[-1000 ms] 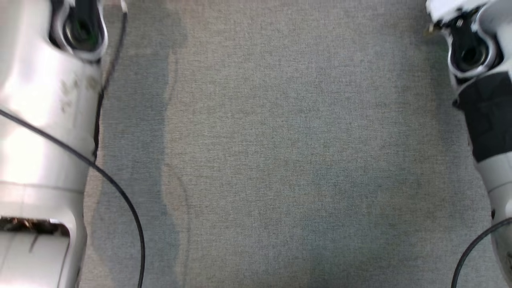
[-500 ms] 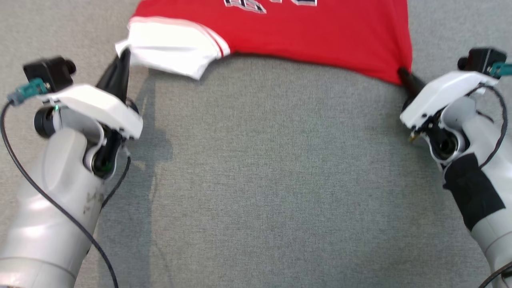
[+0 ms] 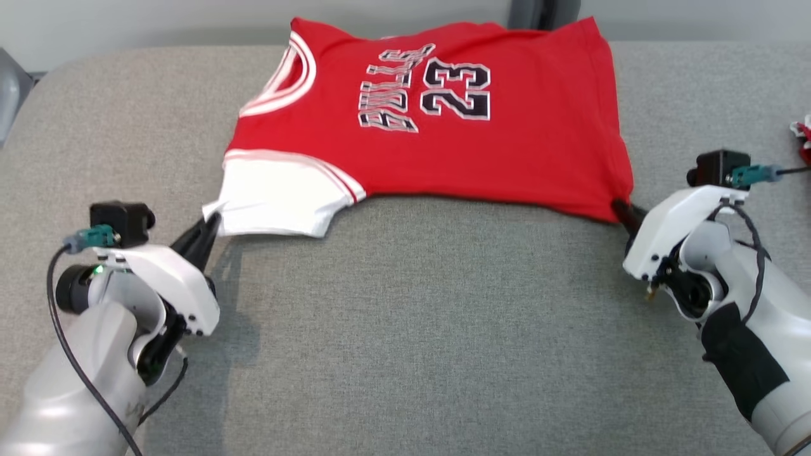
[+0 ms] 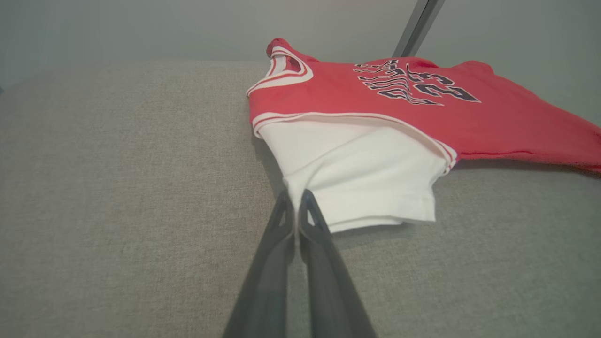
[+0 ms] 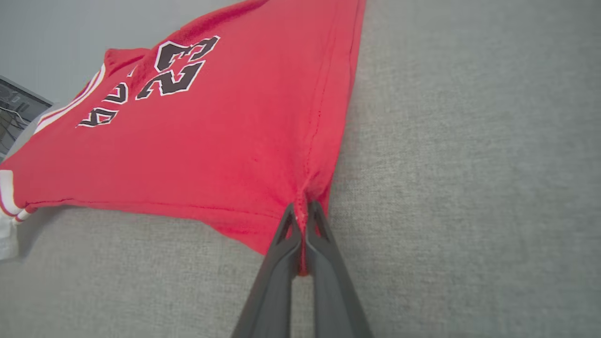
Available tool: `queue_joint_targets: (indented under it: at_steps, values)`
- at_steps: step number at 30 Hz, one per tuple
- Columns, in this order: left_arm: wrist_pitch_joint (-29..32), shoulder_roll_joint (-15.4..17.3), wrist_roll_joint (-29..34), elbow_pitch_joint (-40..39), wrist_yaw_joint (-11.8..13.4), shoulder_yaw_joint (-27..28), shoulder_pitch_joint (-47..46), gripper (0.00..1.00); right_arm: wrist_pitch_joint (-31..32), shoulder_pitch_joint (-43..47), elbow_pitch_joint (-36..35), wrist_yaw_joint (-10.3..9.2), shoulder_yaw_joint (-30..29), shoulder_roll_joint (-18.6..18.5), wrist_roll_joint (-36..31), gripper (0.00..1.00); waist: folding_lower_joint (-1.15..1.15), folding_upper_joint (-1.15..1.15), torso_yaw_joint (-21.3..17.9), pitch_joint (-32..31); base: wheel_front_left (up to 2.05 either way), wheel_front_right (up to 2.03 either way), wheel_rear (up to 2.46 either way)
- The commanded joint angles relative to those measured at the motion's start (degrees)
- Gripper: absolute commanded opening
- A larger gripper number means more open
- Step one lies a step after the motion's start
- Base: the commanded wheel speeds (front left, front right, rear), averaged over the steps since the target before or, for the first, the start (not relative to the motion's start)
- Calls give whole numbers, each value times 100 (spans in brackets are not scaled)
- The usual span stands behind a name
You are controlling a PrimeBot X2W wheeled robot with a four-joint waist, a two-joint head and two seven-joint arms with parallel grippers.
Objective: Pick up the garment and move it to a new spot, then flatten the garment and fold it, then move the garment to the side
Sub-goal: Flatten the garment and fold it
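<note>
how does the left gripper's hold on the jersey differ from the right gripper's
The left gripper pinches a corner of the white sleeve; the right gripper pinches a red hem corner of the jersey. The left gripper is at the collar end, the right gripper at the bottom-hem end. Both are shut on cloth, with the jersey spread on the grey cushion between them.

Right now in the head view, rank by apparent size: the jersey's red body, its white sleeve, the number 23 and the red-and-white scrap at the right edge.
Largest to smallest:
1. red body
2. white sleeve
3. number 23, which lies farther from the camera than the sleeve
4. red-and-white scrap, cut off by the frame edge, so unsure
</note>
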Motion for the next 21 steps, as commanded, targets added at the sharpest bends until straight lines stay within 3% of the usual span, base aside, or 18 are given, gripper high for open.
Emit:
queue_joint_targets:
  at_steps: [1,14,21]
  values:
    - [59,130,34,-80,-3,-94,161,0,112,166,62,-4,98,-117,13,0,0,0,-9,-144,0,0,0]
    - [862,891,-197,-1193,0,-793,1042,0,811,773,-207,-5,531,-534,488,0,0,0,-110,-656,0,0,0]
    - [1510,1371,-722,-2181,-1,-1051,1690,0,1321,1147,-646,-5,809,-882,796,0,0,0,-223,-902,0,0,0]
